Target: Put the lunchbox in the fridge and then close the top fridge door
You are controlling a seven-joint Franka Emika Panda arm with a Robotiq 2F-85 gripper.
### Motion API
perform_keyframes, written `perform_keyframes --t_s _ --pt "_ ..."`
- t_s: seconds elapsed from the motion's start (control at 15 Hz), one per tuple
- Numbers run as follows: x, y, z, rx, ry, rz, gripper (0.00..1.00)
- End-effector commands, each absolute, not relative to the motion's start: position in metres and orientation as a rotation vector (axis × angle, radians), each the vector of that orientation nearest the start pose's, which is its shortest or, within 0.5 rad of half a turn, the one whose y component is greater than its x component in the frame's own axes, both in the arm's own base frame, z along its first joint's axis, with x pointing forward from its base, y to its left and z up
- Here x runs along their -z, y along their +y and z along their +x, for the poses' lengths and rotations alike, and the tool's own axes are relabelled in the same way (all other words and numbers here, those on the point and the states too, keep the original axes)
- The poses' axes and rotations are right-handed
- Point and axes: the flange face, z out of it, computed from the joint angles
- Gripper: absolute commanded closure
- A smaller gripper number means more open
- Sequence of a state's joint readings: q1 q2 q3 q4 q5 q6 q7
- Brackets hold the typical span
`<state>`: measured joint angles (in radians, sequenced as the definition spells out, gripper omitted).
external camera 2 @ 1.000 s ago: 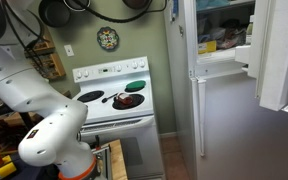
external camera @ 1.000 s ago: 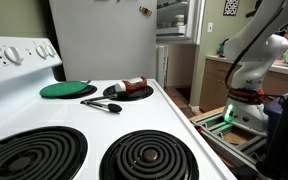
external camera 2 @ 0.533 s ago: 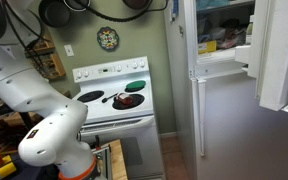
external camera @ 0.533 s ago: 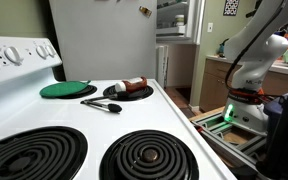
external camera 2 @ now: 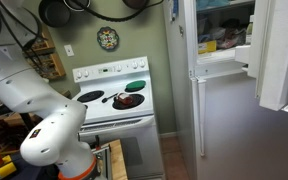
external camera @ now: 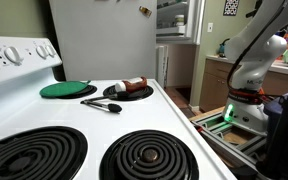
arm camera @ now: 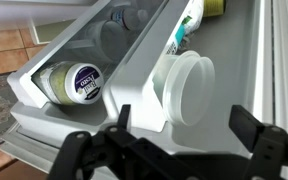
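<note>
In the wrist view the lunchbox (arm camera: 188, 88), a whitish translucent tub, lies tipped on its side on a white shelf (arm camera: 234, 60) inside the fridge (external camera 2: 224, 120). My gripper (arm camera: 183, 113) is open just in front of it, one dark finger on each side of the tub and neither touching it. The top fridge door (external camera 2: 280, 55) stands open, seen as a white panel at the right edge. In both exterior views only the arm (external camera: 252, 50) (external camera 2: 29, 95) shows; the gripper itself is out of frame there. The fridge's white side (external camera: 104, 40) rises behind the stove.
A labelled jar (arm camera: 76, 83) lies in a neighbouring fridge bin, with bottles (arm camera: 183, 36) further in. The white stove (external camera: 84, 140) carries coil burners, a green round lid (external camera: 68, 89), a brown bottle lying on a burner (external camera: 130, 91) and a spoon (external camera: 102, 105).
</note>
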<state>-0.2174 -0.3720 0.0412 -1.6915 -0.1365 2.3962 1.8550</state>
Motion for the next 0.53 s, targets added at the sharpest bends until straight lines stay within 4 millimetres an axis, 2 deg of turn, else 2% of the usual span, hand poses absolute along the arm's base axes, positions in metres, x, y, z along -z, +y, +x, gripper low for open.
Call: perform_keyframes --t_s 0.0,0.47 --pt "-0.861 -0.085 0.429 1.030 1.833 -1.432 0.00" --pt "-0.848 -0.110 0.409 1.146 1.643 -1.900 0.00"
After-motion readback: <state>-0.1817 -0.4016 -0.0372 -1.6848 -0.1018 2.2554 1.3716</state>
